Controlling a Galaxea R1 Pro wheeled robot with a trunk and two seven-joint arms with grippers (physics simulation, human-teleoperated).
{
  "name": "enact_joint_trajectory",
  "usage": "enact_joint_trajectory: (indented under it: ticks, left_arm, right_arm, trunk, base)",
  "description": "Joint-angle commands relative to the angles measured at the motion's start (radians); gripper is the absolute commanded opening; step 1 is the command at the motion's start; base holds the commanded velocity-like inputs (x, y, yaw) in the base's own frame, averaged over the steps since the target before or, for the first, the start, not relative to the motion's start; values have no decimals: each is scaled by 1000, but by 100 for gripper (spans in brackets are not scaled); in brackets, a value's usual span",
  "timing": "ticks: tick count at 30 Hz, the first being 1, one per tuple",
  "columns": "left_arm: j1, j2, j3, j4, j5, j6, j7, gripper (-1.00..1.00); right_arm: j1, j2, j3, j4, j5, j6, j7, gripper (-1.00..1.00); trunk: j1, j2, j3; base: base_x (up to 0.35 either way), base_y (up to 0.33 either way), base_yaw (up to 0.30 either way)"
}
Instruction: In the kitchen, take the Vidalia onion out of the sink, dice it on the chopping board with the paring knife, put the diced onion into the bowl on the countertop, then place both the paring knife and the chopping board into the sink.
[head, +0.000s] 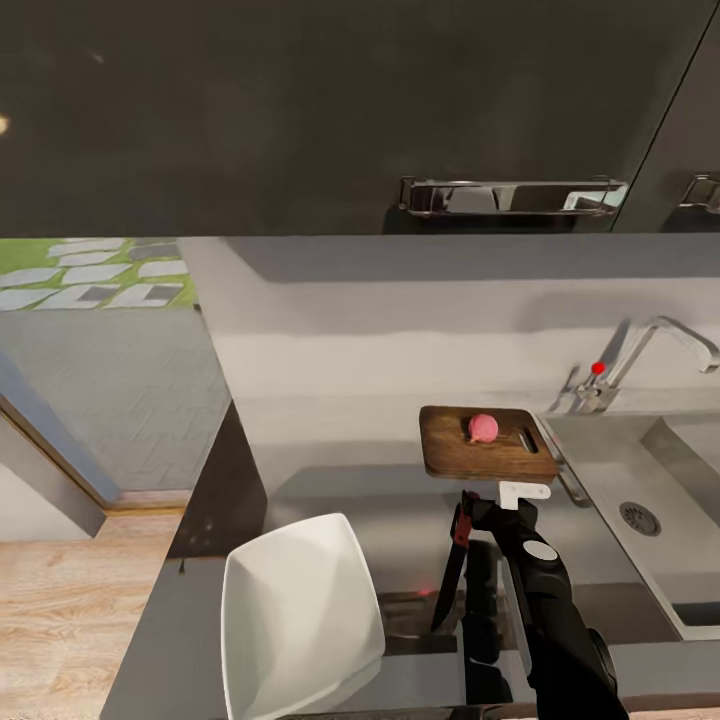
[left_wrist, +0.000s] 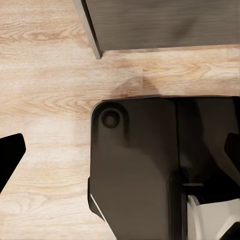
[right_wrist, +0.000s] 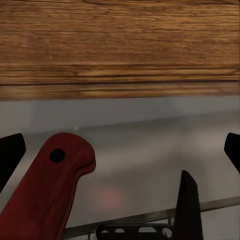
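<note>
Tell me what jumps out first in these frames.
The pink onion sits whole on the brown board, which lies on the grey counter just left of the steel sink. In front of the board, the right gripper is open above a knife with a red handle and dark blade. A big white bowl sits near the counter's front edge, left of the arm.

head high over countertop (head: 330, 500), right wrist near chopping board (right_wrist: 120, 45)

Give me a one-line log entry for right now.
onion: on chopping board | knife: red handle, below open right gripper, short of board | bowl: empty on countertop | sink: empty
</note>
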Motion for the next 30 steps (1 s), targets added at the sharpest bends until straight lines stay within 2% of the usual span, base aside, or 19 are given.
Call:
enact_joint_trajectory:
  ticks: [1,30]
  left_arm:
    - [0,1,-5,-1,8,-2,4,100]
    - [0,-1,-6,-1,8,-1,4,100]
  right_arm:
    - [-1,1,-1,-1,7,5,2,100]
    - [-1,1,-1,-2,8,4,4,100]
  trunk:
    - [1,-2,-3]
    - [1,-2,-47]
  base:
    - [0,0,0]
    - [0,18,0]
